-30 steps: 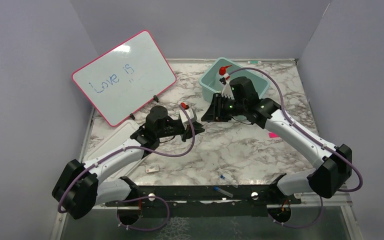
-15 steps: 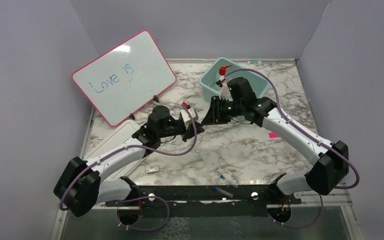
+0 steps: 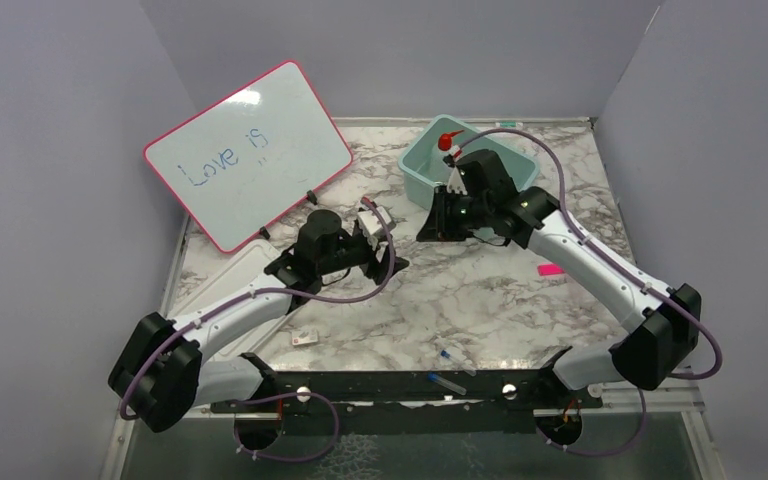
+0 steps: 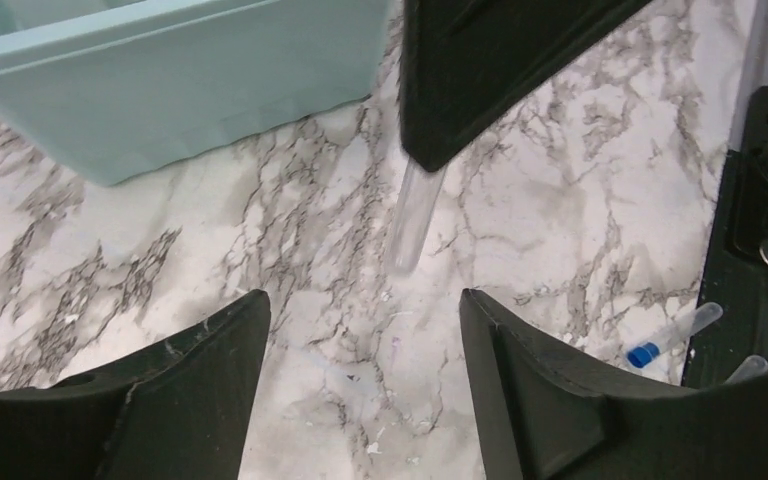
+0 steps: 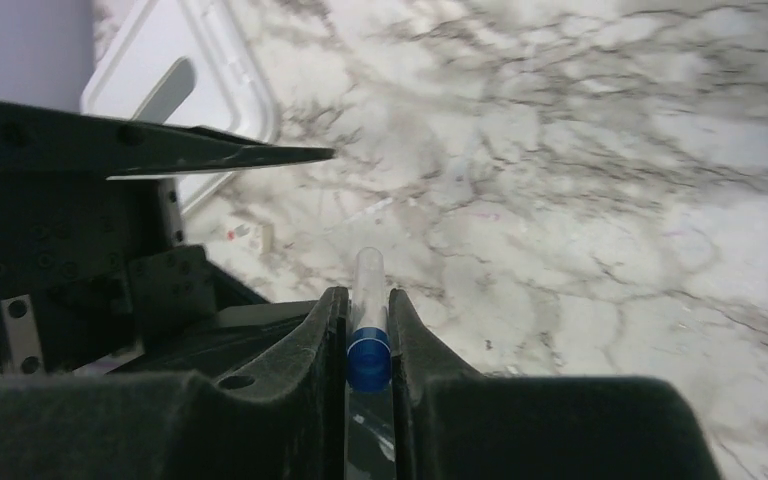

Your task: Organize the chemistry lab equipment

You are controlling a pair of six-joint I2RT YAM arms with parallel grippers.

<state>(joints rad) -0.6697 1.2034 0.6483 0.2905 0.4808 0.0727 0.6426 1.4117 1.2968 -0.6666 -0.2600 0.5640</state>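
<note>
- Right claw (image 5: 367,293) pinching clear tube (image 5: 368,268); its blue cap shows only in the right wrist view, while the left wrist view gets the bare end.
- Left claw (image 4: 362,300) spread, empty, over tabletop (image 4: 290,230), facing the tube.
- Only top view shows squeeze bottle (image 3: 447,145), in teal bin (image 3: 412,172) behind right claw; whiteboard (image 3: 250,150) back left.

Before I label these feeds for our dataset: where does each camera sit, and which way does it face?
Top external: above and behind the bases, looking down on the marble table; left arm and right arm both show.
Left wrist: on the left arm, looking past the open left gripper toward the teal bin.
Right wrist: on the right arm, looking along the right gripper, shut on a clear tube.
Shared: both wrist views show that tube.
</note>
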